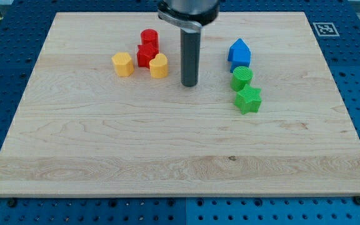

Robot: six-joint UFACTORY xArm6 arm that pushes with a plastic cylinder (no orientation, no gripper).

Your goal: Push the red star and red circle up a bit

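Observation:
The red circle (149, 37) stands near the view's top, left of centre. The red star (146, 54) sits just below it, touching it. My tip (189, 84) rests on the board to the right of the red star, about a block's width right of the yellow heart (159, 65). It touches no block.
A yellow hexagon (122, 64) lies left of the red star and the yellow heart touches the star's lower right. On the right stand a blue triangle, a blue cube, a green circle (242, 77) and a green star (248, 99). The wooden board (180, 156) has blue pegboard around it.

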